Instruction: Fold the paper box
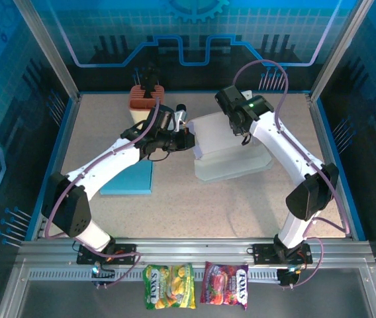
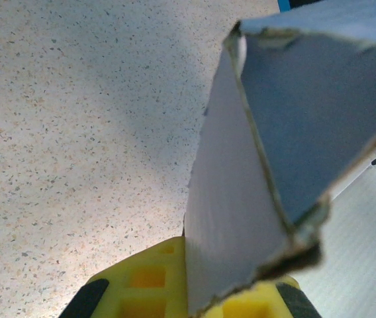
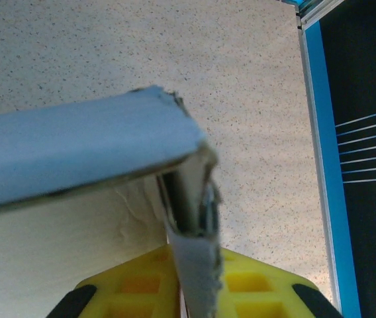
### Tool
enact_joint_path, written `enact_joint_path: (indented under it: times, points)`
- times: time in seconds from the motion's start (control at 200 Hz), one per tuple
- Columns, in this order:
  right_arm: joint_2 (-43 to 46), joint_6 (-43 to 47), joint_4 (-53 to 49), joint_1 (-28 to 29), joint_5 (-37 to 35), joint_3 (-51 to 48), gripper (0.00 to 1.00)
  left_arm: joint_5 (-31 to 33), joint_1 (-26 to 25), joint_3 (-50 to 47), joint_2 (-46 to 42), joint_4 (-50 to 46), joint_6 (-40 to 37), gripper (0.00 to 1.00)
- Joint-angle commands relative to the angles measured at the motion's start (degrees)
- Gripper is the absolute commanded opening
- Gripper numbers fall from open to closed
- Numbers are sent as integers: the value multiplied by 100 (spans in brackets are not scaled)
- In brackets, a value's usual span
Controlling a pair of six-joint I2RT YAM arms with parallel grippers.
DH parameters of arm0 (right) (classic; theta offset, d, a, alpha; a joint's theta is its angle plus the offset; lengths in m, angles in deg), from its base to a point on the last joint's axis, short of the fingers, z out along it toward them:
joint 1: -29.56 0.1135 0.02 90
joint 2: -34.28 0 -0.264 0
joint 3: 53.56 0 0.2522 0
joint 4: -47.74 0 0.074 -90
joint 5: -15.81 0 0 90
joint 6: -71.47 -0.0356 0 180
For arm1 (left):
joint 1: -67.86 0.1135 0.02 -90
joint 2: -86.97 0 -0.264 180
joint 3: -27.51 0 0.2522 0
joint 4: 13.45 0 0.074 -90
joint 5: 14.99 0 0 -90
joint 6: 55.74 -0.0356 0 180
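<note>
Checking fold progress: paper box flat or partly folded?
Partly folded: paper box panels stand up, meeting at corners in both wrist views.

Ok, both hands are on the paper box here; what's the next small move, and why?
Probably the right hand folds its pinched flap inward while the left hand holds steady: each hand pinches a panel of the paper box, and the corner at the right hand looks only partly folded.

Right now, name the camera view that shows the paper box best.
Top external: nearly the whole paper box is in frame, its outline readable. Left wrist gives a close, tilted panel of it; right wrist, a frayed flap.
</note>
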Motion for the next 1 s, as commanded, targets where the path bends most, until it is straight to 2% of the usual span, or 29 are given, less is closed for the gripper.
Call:
enact_joint_path:
  times: [0.0,0.03,0.15,0.345,0.45,0.5,0.615,0.76,0.89,0.995]
  points:
    - [5,-46,-194,-108,-424,124,8,68,42,180,14,-143,53,0]
    - [-20,-84,-243,-108,-498,140,4,73,48,185,16,-139,51,0]
    - [-93,-187,-405,-89,-787,180,0,81,42,185,18,-142,53,0]
    - [-190,-176,-551,31,-1258,289,0,86,48,202,46,-148,48,0]
    - [-214,-32,-515,45,-1103,384,0,91,42,208,67,-142,53,0]
    - [-173,99,-423,39,-901,397,11,85,45,218,79,-139,53,0]
    - [-34,194,-247,-77,-387,365,26,81,32,227,88,-126,55,0]
    - [85,263,-73,-198,212,252,39,82,40,227,102,-115,53,0]
    - [94,151,-58,-299,561,122,42,64,33,231,106,-101,46,0]
    - [98,144,30,-375,503,-15,32,64,33,255,115,-115,31,0]
